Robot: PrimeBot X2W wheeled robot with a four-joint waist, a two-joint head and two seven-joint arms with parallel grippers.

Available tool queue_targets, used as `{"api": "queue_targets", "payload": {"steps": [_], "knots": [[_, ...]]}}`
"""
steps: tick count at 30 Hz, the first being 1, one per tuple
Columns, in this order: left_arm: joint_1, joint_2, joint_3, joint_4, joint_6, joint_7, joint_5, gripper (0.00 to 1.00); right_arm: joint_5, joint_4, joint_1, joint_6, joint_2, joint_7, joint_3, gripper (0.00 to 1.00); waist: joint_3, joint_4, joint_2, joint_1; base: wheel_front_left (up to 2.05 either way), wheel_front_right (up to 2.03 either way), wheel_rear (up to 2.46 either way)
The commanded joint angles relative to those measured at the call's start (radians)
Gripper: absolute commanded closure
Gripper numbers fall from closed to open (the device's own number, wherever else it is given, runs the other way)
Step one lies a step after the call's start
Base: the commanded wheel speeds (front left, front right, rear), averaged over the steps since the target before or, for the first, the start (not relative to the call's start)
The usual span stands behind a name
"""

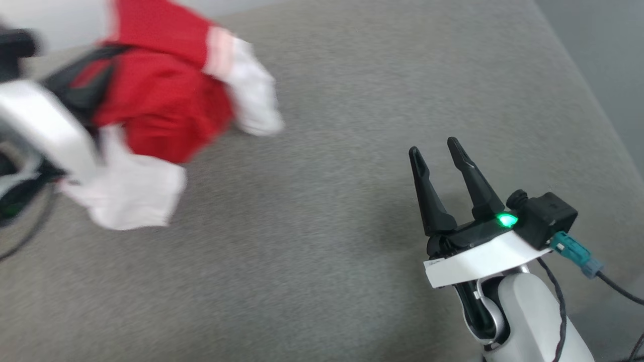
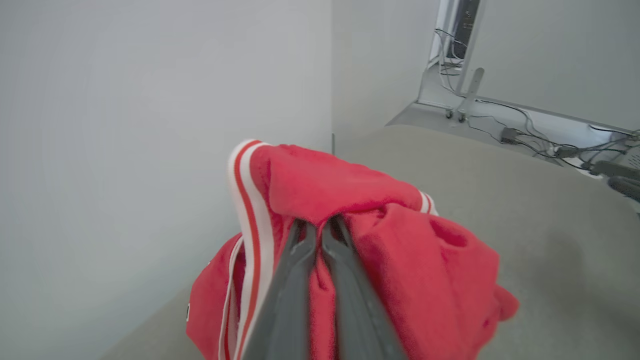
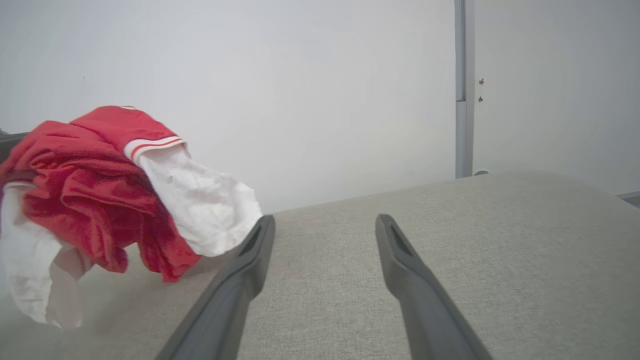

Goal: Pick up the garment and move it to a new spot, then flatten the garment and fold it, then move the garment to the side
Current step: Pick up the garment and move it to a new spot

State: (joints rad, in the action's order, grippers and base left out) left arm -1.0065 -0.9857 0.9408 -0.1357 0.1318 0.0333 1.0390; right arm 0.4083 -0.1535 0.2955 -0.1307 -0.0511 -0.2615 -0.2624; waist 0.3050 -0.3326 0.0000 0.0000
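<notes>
The garment (image 1: 161, 95) is a red shirt with white sleeves, bunched up and hanging above the grey cloth surface (image 1: 322, 201) at the upper left of the head view. My left gripper (image 2: 320, 227) is shut on its red fabric, fingers pressed together into the folds, with striped trim beside them. In the right wrist view the garment (image 3: 90, 190) hangs at the left, a white sleeve drooping toward the surface. My right gripper (image 1: 435, 146) stands open at the lower right, well apart from the shirt, nothing between its fingers (image 3: 250, 250).
The grey padded surface (image 3: 450, 240) stretches wide under both arms. A pale wall stands behind it. Cables and a metal frame (image 2: 500, 115) lie beyond its far edge in the left wrist view. A cable (image 1: 614, 286) trails from my right wrist.
</notes>
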Motion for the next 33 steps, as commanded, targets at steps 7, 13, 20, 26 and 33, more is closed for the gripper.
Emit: {"api": "queue_targets", "payload": {"steps": [7, 13, 20, 26, 33], "knots": [[-0.088, 0.099, 0.123, 0.066, -0.002, -0.109, -0.014, 1.00, 0.077, 0.039, -0.020, 0.000, 0.000, -0.005, -0.001, 0.00, 0.068, -0.152, 0.0000, 0.0000, 0.00, 0.00, 0.00], [-0.096, 0.085, 0.266, -0.010, -0.002, -0.152, 0.000, 1.00, 0.134, 0.061, -0.057, 0.000, 0.000, -0.005, 0.021, 0.00, 0.098, -0.245, 0.0000, 0.0000, 0.00, 0.00, 0.00], [-0.102, 0.092, 0.339, -0.073, -0.002, -0.332, -0.035, 1.00, 0.171, 0.106, -0.115, 0.000, 0.000, -0.005, 0.084, 0.00, 0.138, -0.254, 0.0000, 0.0000, 0.00, 0.00, 0.00], [-0.020, 0.085, 0.357, -0.085, -0.002, -0.537, -0.090, 1.00, 0.190, 0.136, -0.138, 0.000, 0.000, -0.005, 0.108, 0.00, 0.159, -0.259, 0.0000, 0.0000, 0.04, 0.04, 0.04], [-0.021, 0.046, 0.357, -0.095, -0.002, -0.512, -0.061, 1.00, 0.171, 0.136, -0.135, 0.000, 0.000, -0.005, 0.097, 0.00, 0.146, -0.258, 0.0000, 0.0000, 0.03, 0.03, 0.03]]}}
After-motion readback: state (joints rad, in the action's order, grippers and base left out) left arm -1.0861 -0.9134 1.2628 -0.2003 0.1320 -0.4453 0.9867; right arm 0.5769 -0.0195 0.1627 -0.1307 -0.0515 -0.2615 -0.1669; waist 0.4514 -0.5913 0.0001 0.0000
